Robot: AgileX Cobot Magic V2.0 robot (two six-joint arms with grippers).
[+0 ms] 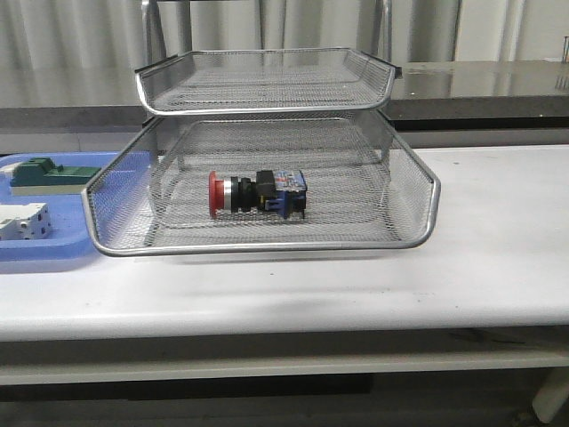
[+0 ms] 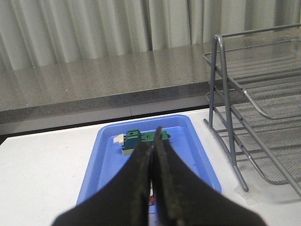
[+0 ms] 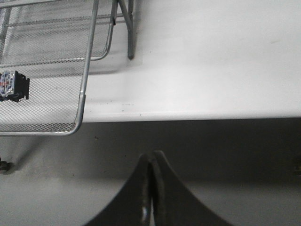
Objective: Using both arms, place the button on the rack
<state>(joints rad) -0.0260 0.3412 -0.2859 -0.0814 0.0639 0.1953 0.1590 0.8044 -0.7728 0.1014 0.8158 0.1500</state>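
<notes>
Button (image 1: 256, 193), red-domed, silver-collared, black-bodied, blue-backed, lies sideways on rack (image 1: 267, 246) mesh; both arms' jaws clenched, holding nothing.

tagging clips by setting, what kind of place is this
Probably a lab or workshop test bench: a plain white table with a wire rack, a blue parts tray and a grey curtain backdrop.

The white bench (image 1: 498, 231) carries the wire rack (image 1: 418, 233) at its middle and, just beside it on the left, a blue tray (image 1: 53, 253).
</notes>
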